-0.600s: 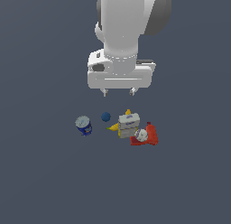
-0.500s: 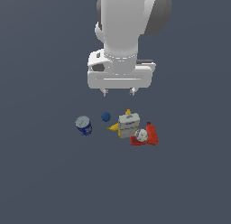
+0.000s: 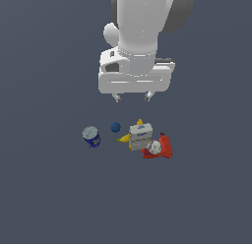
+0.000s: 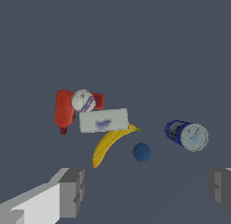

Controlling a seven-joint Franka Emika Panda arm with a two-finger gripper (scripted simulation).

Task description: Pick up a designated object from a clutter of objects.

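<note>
Below the gripper (image 3: pixel 133 97), in the exterior view, the clutter is seen on the grey floor: the blue ball (image 3: pixel 115 127) lies between the blue can (image 3: pixel 91 137) at its 8 o'clock and the banana (image 3: pixel 125 137) and box (image 3: pixel 140 136) at its 4 o'clock. Nothing is held; the fingers are spread.

From the wrist view, the ball (image 4: pixel 141 152) is seen apart from the banana (image 4: pixel 108 142) and can (image 4: pixel 187 134), between the wide-set fingers (image 4: pixel 72 192). The approach is judged in hand; a centred descent over the ball is called for next.
</note>
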